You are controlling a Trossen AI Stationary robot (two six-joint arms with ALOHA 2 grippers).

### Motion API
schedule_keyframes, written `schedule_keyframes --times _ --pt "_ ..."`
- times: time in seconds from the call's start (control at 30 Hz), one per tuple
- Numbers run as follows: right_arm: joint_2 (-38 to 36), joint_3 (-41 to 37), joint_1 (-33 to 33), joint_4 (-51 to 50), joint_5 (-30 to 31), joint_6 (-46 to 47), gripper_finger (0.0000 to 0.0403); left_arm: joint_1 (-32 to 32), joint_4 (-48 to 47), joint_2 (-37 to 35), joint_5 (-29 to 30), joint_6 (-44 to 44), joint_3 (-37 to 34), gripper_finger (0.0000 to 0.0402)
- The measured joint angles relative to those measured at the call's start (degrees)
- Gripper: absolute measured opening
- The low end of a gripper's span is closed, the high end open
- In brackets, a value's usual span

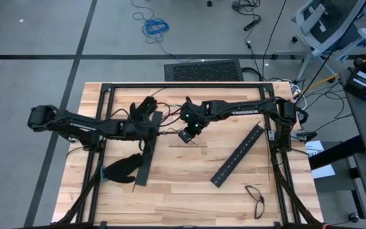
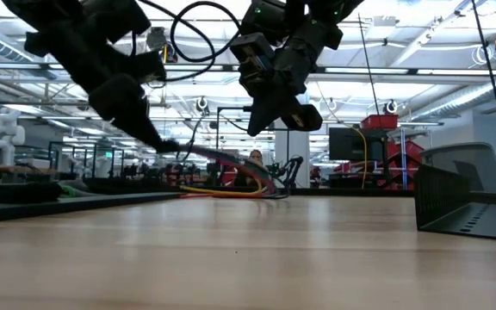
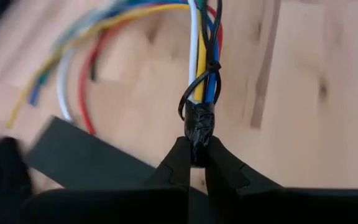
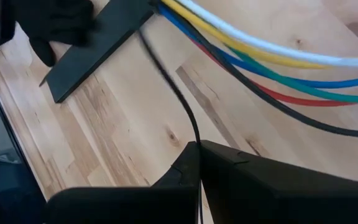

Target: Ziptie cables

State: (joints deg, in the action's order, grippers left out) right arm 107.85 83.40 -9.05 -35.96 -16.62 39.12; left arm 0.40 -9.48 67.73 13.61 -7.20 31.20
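The cables (image 3: pixel 202 56) are a bundle of white, yellow, blue, red and green wires, held just above the wooden table near its middle (image 1: pixel 170 131). My left gripper (image 3: pixel 197 149) is shut on the bundle's black-wrapped end (image 3: pixel 199 124). A thin black ziptie (image 3: pixel 191 93) loops around the wires just past that end. My right gripper (image 4: pixel 197 146) is shut on the ziptie's free strip (image 4: pixel 173 93), with the cables (image 4: pixel 278 62) running past it. In the high view the left gripper (image 1: pixel 156 131) and right gripper (image 1: pixel 184 135) stand close together.
Two long black bars (image 1: pixel 237 154) (image 1: pixel 148 149) lie on the table, one to each side of the grippers. Black gloves (image 1: pixel 143 109) (image 1: pixel 122 168) lie near the left arm. A small dark loop (image 1: pixel 256 198) lies at the front right. A person (image 2: pixel 255 158) shows far behind the table.
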Motion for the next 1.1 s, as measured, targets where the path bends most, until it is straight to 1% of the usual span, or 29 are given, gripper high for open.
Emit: schedule_keyframes --times 0.1,0.17,0.3,0.53,0.77,0.97,1.1 --pt "-0.02 0.00 -0.14 0.10 0.03 0.28 0.0000 -0.02 -1.58 -0.82 -0.10 0.00 0.24 0.0025" --pt "-0.42 0.00 -0.14 -0.26 1.08 0.32 0.0000 -0.16 -5.77 -1.22 -0.12 0.00 0.24 0.0025" --pt "-1.01 0.00 -0.60 -0.41 2.19 0.32 0.0000 -0.17 -10.91 -2.49 0.02 0.02 0.21 0.0025" --pt "-1.01 0.00 -1.15 -2.03 3.39 0.29 0.0000 -0.17 -11.26 -8.37 0.55 -1.14 0.22 0.0025" --pt "-1.08 0.00 -0.51 -2.97 3.28 0.69 0.0000 -0.15 -19.17 -13.99 6.13 -1.47 0.22 0.0025" --pt "-1.14 0.00 -0.49 -3.02 3.29 0.75 0.0000 -0.15 -20.90 -17.89 6.28 -1.51 0.22 0.0025" --pt "-1.16 0.00 -0.69 -3.21 3.50 0.73 0.0000 -0.15 -24.55 -19.16 6.16 -2.71 0.22 0.0025"
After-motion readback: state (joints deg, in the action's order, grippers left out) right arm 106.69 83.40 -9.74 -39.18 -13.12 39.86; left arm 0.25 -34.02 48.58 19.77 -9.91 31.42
